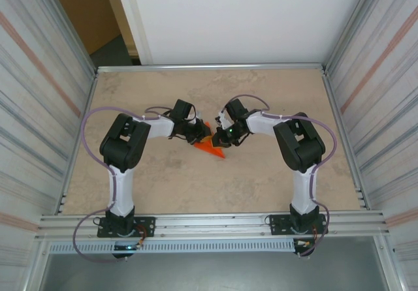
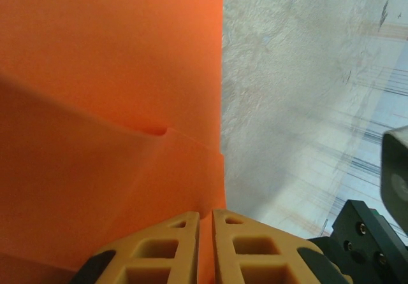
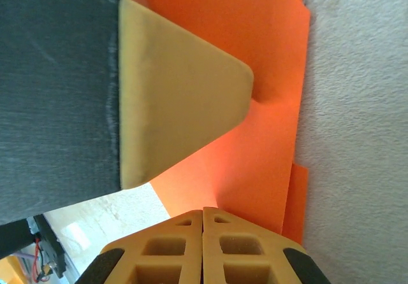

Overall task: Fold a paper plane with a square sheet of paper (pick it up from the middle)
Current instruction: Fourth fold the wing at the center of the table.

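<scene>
We see the paper plane (image 1: pixel 210 147) as a partly folded, pointed wedge of bright orange paper, lying mid-table between the two grippers, its tip aimed toward the near edge and slightly right. Its long axis seems to run from that tip back up into the gap between the wrists. Up close the paper (image 2: pixel 95 106) is thin, matte and smooth, with layered flaps, straight edges and one shallow raised crease. The left gripper (image 1: pixel 194 134) sits on the paper's left side and the right gripper (image 1: pixel 225 134) on its right, about equally near. In the left wrist view the left gripper (image 2: pixel 205 213) has its ribbed tan fingers nearly closed, with a sliver of orange showing through the gap. The right gripper (image 3: pixel 203 211) is closed, and we judge it pinches the paper's (image 3: pixel 255 42) edge. One left finger (image 3: pixel 178 106) presses on the sheet just ahead. Under it all lies the speckled beige table (image 1: pixel 261 186).
</scene>
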Controlling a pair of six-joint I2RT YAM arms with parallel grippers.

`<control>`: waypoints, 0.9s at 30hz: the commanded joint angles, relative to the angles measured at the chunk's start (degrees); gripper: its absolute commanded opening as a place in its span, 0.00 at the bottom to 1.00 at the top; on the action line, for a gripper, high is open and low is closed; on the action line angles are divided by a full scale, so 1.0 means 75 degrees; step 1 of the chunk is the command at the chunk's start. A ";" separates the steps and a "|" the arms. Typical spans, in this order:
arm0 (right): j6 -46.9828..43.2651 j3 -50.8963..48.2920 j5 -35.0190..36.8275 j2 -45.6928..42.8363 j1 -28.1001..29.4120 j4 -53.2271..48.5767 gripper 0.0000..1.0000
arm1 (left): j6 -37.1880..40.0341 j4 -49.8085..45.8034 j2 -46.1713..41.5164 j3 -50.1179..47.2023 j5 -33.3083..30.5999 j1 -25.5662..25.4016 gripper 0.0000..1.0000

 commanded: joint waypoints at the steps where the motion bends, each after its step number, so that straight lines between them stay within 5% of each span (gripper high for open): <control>1: -0.0077 0.0104 -0.0132 0.0189 0.0046 -0.0185 0.06 | 0.0103 -0.0652 0.0295 -0.0078 -0.0183 -0.0009 0.13; 27: -0.0167 -0.0758 -0.0264 -0.0137 -0.0163 -0.0681 0.08 | -0.0003 -0.1250 0.0714 -0.0075 -0.0459 0.0061 0.11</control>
